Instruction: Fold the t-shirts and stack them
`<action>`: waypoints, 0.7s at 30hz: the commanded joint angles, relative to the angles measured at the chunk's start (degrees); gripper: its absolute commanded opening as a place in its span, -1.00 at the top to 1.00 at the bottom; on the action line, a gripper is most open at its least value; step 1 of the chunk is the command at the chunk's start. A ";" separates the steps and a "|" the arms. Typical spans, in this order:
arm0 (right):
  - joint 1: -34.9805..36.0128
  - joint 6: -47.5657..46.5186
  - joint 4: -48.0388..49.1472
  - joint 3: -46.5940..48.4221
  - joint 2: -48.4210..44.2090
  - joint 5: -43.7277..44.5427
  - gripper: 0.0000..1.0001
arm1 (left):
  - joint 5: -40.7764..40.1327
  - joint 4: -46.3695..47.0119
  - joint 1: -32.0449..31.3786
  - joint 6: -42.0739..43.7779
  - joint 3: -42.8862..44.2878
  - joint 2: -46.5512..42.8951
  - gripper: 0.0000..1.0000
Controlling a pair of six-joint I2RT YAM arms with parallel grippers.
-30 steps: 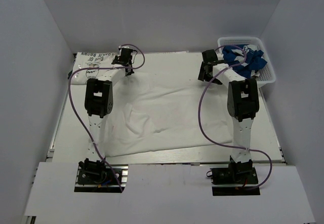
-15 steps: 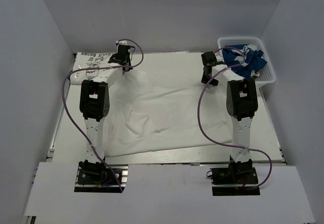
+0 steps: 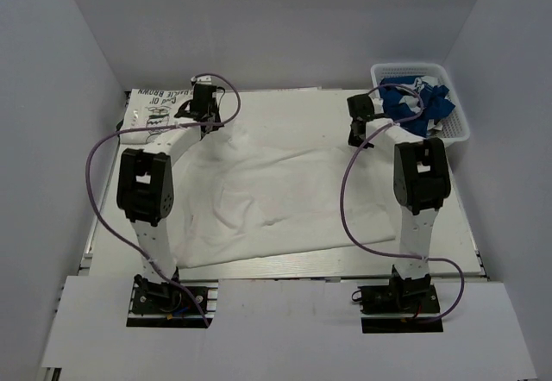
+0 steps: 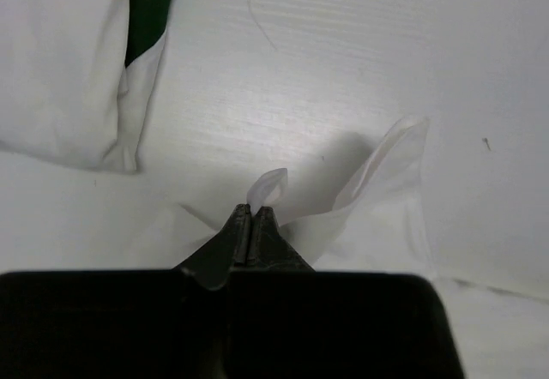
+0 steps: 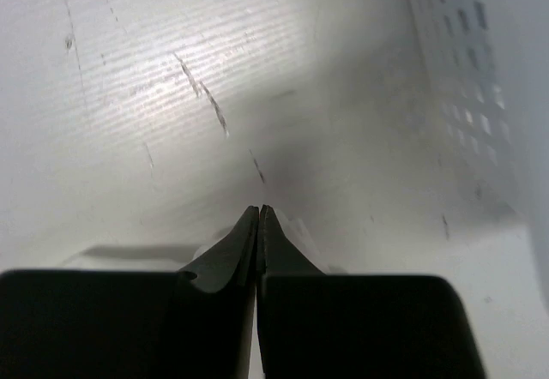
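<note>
Gripping a spread white cloth t-shirt [image 3: 285, 196] at its far edge on the white table [image 3: 285, 105].
A white plastic mesh basket [image 3: 412, 67] at the far right corner holds a crumpled royal blue cloth t-shirt [image 3: 414, 101]. The spread shirt lies mid-table with its long axis running left to right. The left claw [image 4: 254, 213] is clamped on a raised fold at the shirt's far left corner. The right claw [image 5: 260, 214] is pressed together just beside the basket wall; whether cloth is caught between its tips is unclear. A folded white t-shirt with black lettering [image 3: 155, 109] lies at the far left corner, lengthwise left to right.
</note>
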 commanded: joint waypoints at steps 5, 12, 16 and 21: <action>0.41 -2.66 9.88 -11.17 -14.03 -1.10 1.00 | 5.12 1.10 -0.67 -7.69 -14.85 -19.16 1.00; 0.50 -3.45 12.00 -18.82 -22.12 -3.91 1.00 | 11.11 3.48 -0.67 -14.81 -32.69 -36.03 1.00; 0.50 -1.79 12.53 -23.65 -25.64 -4.36 1.00 | 13.92 3.48 -0.67 -18.15 -39.56 -45.87 1.00; 0.15 -1.87 11.74 -27.09 -32.23 -0.68 1.00 | 15.24 1.46 -0.67 -20.09 -46.85 -56.25 1.00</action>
